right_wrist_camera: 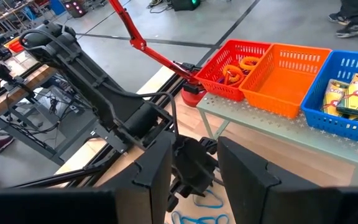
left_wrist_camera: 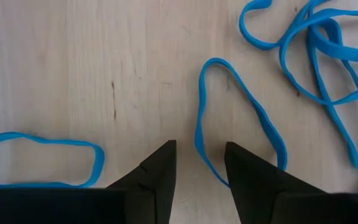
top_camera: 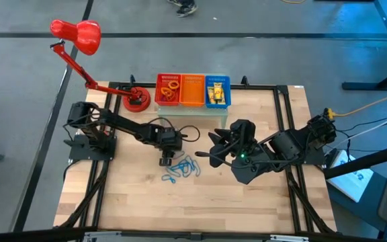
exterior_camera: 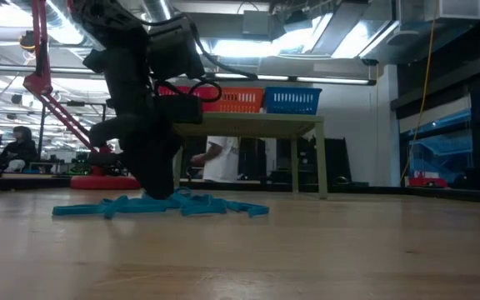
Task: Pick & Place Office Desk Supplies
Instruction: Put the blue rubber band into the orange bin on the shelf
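1. Pale wooden tabletop point(top_camera: 261, 195) fills the high view, with grey floor around it. At its far edge a small stand carries a red mesh basket point(top_camera: 168, 90) with orange band loops point(top_camera: 172, 87), an orange mesh basket point(top_camera: 193, 91), and a blue mesh basket point(top_camera: 218, 91) with yellow packets point(top_camera: 216, 92). A red desk lamp point(top_camera: 77, 36) stands at the far left corner. The left gripper point(top_camera: 166, 159) is down at the middle of the tabletop, just beside a pile of blue band loops point(top_camera: 182, 170). The right gripper point(top_camera: 213, 146) is near the middle too, raised and pointing toward the left arm.

2. Low view: the left gripper point(exterior_camera: 158, 190) comes down onto the blue band loops point(exterior_camera: 161, 205) lying flat on the wood. The three baskets sit on the stand behind, and a person sits far off at the left.

3. Left wrist view: the left gripper point(left_wrist_camera: 200, 163) has its jaws partly open, close to the wood, with one strand of a blue band loop point(left_wrist_camera: 238, 106) running between the fingertips; nothing is gripped.

4. Right wrist view: the right gripper point(right_wrist_camera: 194, 152) has its jaws partly open and empty, facing the left arm, with the blue band loops point(right_wrist_camera: 199, 218) below and the baskets beyond.
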